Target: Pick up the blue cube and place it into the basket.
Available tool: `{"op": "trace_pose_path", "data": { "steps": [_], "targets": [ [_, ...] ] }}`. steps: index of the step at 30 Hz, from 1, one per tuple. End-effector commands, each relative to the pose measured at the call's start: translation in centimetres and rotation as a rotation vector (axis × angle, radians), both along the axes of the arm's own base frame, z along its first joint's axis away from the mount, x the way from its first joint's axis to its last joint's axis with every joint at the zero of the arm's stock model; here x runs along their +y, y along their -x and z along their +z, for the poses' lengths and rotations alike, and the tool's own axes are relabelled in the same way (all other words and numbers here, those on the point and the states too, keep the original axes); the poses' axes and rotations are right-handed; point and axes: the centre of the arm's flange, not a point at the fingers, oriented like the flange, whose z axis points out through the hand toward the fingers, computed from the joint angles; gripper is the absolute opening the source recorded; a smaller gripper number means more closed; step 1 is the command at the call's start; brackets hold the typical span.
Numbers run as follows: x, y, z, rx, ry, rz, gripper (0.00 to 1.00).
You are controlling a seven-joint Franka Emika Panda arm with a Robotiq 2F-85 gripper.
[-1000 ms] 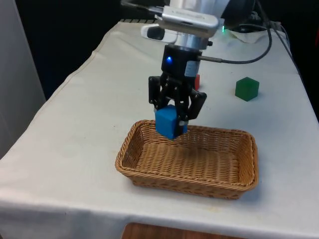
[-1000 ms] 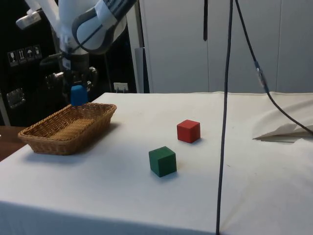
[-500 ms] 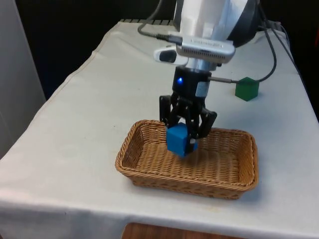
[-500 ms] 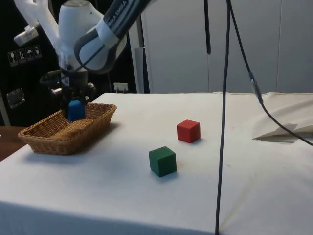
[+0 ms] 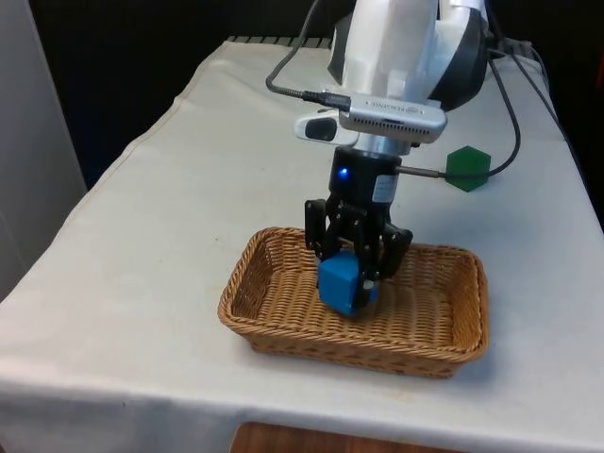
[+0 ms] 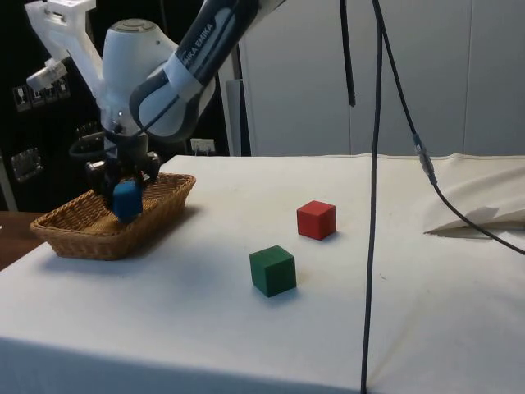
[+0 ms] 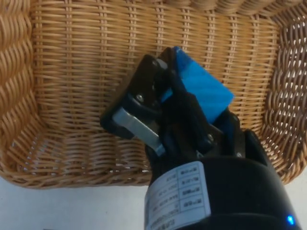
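- My end effector [image 5: 353, 274] is clamped on the blue cube [image 5: 341, 283], inside the basket [image 5: 453, 330].
- Weave lies just beneath; I judge a gentle, level release best.

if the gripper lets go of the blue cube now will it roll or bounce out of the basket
Probably not: the blue cube has flat faces, so it should settle rather than roll. It hangs low inside the basket, whose raised woven walls should contain it. It looks rigid, held tilted in the gripper, so it may tip onto a face.

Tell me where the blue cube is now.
The gripper holds the blue cube low inside the basket, about midway along it in the front view.
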Motion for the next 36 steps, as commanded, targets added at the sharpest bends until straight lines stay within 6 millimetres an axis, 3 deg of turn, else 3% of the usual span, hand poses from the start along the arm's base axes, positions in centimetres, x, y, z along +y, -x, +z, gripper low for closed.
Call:
{"op": "trace_pose_path", "data": {
  "steps": [1,2,9,16,19,20,22,36],
  "targets": [
    [0.2,-0.1,0.0,0.004,-0.003,-0.002,0.14],
    [0.2,-0.1,0.1,0.005,-0.001,-0.002,0.33],
    [0.4,-0.1,0.1,0.009,0.001,0.0,0.98],
    [0.4,-0.1,0.1,0.009,0.002,0.0,1.0],
    [0.3,-0.1,1.4,0.002,0.001,-0.002,1.0],
    [0.2,-0.2,0.6,0.0,0.002,0.002,1.0],
    [0.4,-0.1,2.4,-0.001,0.0,-0.005,1.0],
    [0.2,1.9,7.4,0.003,-0.004,-0.011,1.0]
  ]
}}
